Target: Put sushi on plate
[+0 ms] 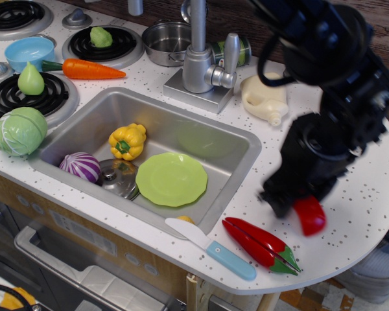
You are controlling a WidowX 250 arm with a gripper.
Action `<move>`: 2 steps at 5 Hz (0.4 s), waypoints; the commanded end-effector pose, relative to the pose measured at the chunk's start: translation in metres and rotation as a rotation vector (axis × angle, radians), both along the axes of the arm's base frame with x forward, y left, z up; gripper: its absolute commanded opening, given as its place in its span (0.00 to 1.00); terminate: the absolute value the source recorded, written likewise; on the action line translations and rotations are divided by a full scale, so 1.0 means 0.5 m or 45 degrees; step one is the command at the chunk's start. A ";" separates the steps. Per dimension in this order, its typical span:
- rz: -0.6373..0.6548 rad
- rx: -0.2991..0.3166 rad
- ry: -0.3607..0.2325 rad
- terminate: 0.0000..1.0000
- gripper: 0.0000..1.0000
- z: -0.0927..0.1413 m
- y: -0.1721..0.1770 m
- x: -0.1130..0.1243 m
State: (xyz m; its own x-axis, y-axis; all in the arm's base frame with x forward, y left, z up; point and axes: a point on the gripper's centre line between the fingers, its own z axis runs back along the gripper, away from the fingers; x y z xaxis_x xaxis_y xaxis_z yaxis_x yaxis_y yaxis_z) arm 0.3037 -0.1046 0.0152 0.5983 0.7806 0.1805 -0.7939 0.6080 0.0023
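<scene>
The sushi shows as a glossy red piece at the tip of my black gripper, on or just above the white counter right of the sink. The gripper is motion-blurred and looks shut on the sushi; its fingers are hard to make out. The light-green plate lies flat in the steel sink, well to the left of the gripper and lower than the counter.
A red chili pepper and a blue-handled knife lie on the counter's front edge below the gripper. In the sink are a yellow pepper, a purple onion and a steel lid. A faucet and a cream jug stand behind.
</scene>
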 end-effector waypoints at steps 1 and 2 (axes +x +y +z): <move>-0.198 0.107 -0.065 0.00 0.00 0.052 0.149 0.048; -0.254 0.237 -0.163 0.00 0.00 0.026 0.245 0.068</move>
